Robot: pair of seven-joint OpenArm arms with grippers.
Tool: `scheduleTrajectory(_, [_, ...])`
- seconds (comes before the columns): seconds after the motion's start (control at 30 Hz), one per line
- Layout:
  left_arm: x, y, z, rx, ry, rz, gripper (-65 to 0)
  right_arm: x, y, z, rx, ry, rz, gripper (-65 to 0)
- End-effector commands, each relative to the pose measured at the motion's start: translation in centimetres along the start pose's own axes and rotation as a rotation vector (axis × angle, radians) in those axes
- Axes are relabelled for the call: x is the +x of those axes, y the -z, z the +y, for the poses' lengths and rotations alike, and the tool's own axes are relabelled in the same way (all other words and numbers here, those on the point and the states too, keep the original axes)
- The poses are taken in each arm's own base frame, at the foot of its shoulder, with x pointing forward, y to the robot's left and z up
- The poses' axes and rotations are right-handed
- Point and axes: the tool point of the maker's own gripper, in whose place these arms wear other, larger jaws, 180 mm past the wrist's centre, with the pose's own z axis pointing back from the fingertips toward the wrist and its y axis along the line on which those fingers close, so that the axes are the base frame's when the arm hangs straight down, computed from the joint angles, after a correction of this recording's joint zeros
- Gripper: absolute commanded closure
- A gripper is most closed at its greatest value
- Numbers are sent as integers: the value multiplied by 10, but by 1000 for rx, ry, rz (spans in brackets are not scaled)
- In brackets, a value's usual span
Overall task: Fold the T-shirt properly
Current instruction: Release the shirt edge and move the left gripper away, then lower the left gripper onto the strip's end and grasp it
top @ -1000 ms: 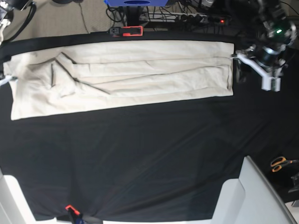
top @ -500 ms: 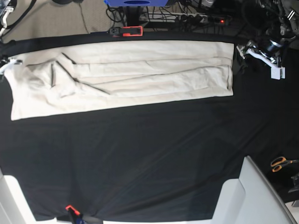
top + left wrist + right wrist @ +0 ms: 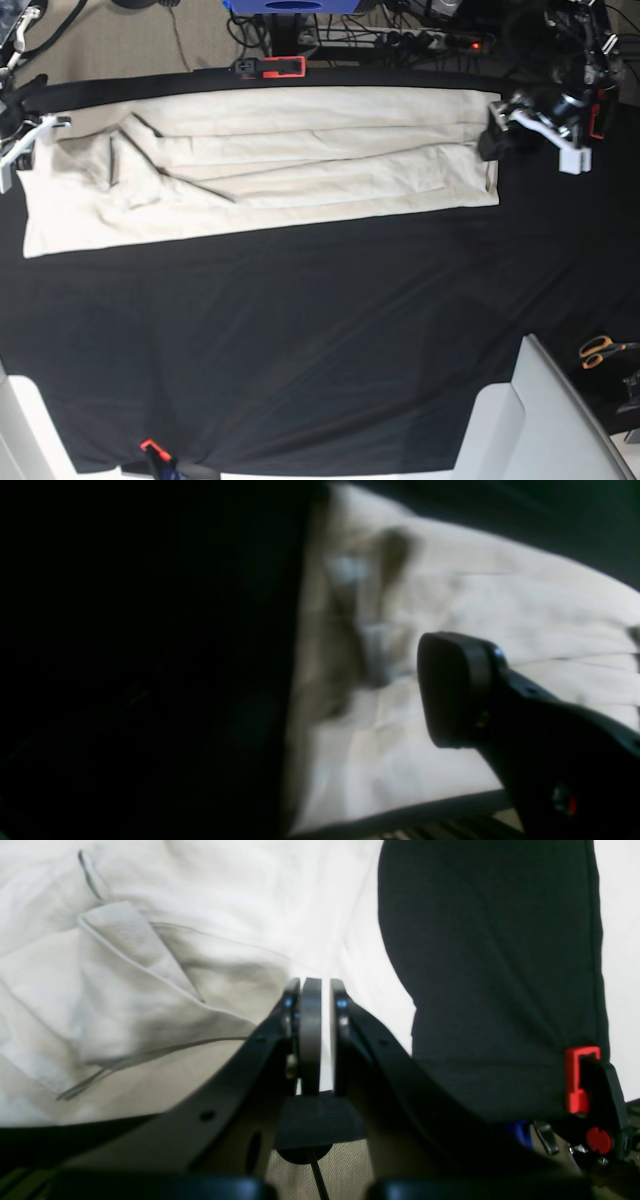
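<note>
1. Our left tool (image 3: pixel 530 125) sits at the hem end of the T-shirt (image 3: pixel 300 160), on the base view's right, with its jaws spread wide and nothing between them. In the left wrist view, 1 dark finger (image 3: pixel 457 690) hangs over the cream cloth, blurred.
2. Our right tool (image 3: pixel 315 1035) is at the opposite end, near the collar and sleeve side. Its 2 jaws are pressed together, and we judge that no cloth is caught between them, though the wrist view is too close to be certain.
3. The T-shirt lies on the black tablecloth (image 3: pixel 320 340) along the far side of the table, already folded lengthwise into a long band with creases and a loose flap near the right tool.
4. Risk 1: if the left tool closes too shallow at the hem, it may pinch only the top layer and the stacked layers would peel apart.
5. Risk 2: closing too deep could catch the tablecloth with the shirt and drag it.
6. Risk 3: with the right tool shut and empty, one-sided lifting would skew the band and deepen the wrinkles.
</note>
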Motion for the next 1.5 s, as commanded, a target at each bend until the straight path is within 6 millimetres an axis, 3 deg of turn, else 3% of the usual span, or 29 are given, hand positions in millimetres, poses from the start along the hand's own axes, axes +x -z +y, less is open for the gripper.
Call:
scheduleTrajectory(0.0, [8, -2, 0, -8, 17, -17, -579, 11, -3, -8, -16, -11, -39, -35])
scheduleTrajectory(0.73, [-12, 16, -12, -36, -71, -3, -579, 11, -4, -8, -17, -10, -38, -35])
scheduleTrajectory(1.47, [-24, 19, -15, -42, -102, 17, -573, 11, -3, -8, -16, -11, -39, -35])
